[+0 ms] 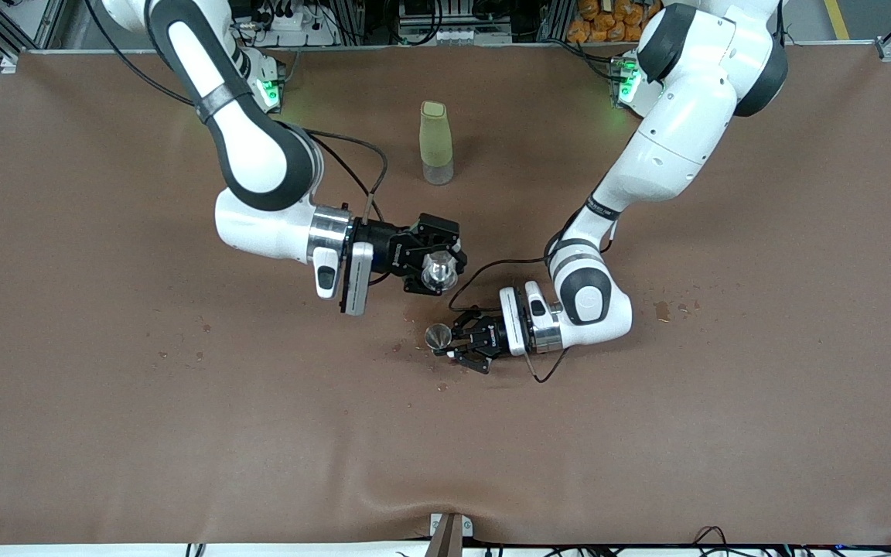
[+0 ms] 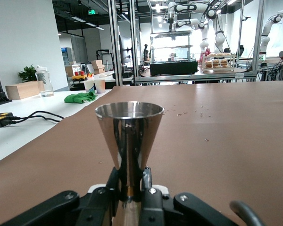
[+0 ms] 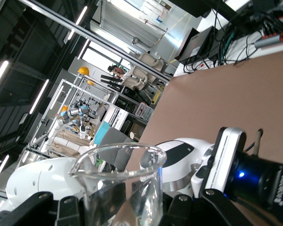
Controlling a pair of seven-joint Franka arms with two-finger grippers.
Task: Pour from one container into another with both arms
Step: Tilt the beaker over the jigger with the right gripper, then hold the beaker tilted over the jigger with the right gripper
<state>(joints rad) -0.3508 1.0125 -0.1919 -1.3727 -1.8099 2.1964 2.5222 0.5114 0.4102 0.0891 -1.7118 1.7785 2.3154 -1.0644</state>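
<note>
Clear glass point(image 1: 438, 270) is sitting clamped in the right gripper point(image 1: 435, 267), tilted above the table point(image 1: 105, 402). Left gripper point(image 1: 457, 340) is gripping the upright jigger point(image 1: 438, 336) below it, mid-table.

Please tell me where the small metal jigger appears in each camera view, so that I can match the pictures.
Front view: the metal jigger is near the table's middle, held in the left gripper.
Left wrist view: the jigger stands upright at centre, clamped at its waist.
Right wrist view: not in it; only the glass cup shows.
Shared landmark: the brown table cover.
</note>
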